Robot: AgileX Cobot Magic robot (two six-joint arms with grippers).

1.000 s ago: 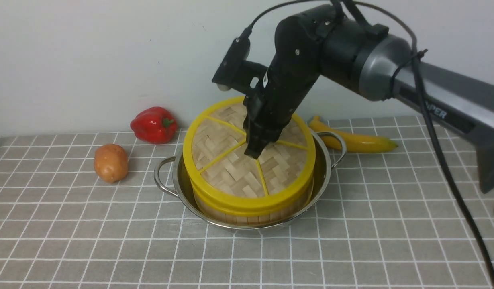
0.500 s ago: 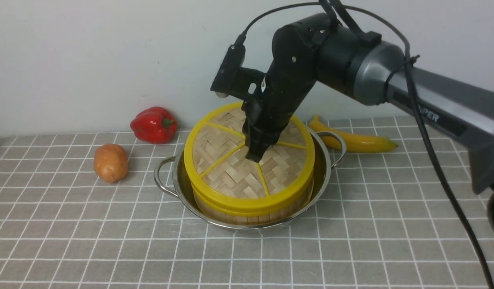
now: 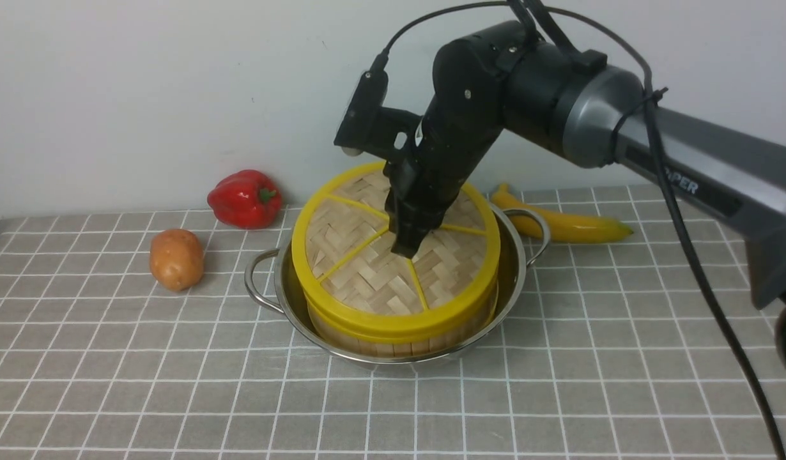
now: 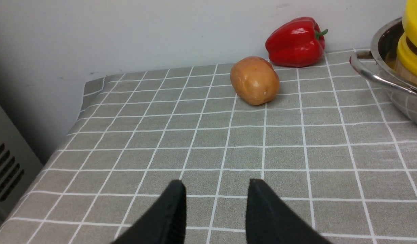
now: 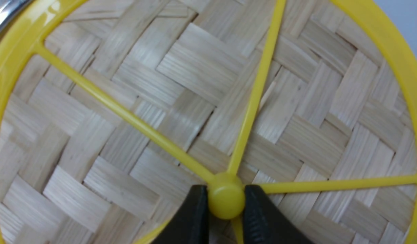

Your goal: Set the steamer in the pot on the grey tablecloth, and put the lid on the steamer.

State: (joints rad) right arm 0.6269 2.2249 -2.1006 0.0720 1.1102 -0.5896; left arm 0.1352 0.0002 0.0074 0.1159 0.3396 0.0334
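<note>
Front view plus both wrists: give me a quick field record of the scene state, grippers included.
steamer: sits inside the pot on the grey tablecloth
lid: on the steamer, tipped, far edge raised
right gripper: shut on the lid's central hub
left gripper: open, empty, above bare cloth
potato: left of the pot
red pepper: behind the potato, near the wall
banana: behind the pot's right handle

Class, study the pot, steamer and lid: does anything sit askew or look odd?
The lid is tipped, its far edge higher than its near edge on the steamer in the pot. The right hand grips its hub, so it is not fully seated.
</note>
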